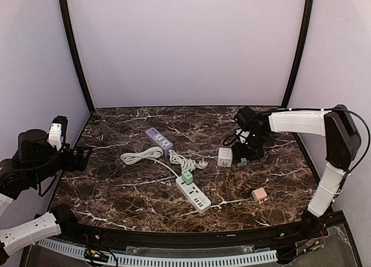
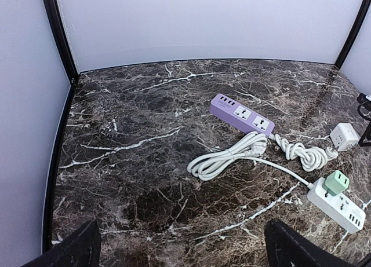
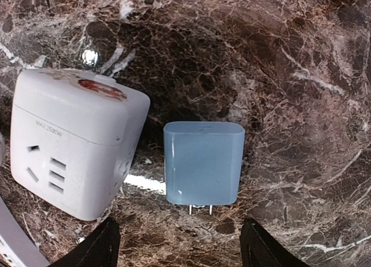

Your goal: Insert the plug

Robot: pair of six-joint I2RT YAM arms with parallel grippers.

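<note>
Fingers point(image 3: 98, 247) of the right gripper point(image 3: 179, 247) stand apart above the blue plug point(image 3: 203, 163), holding nothing. It lies flat on the marble table point(image 3: 301, 64), prongs toward them, just beside the white cube socket point(image 3: 75, 142). It looks light, hard and glossy, likely slippery; I'd pinch its two long sides squarely. The left gripper point(image 2: 185, 249) hangs wide and empty.
</note>
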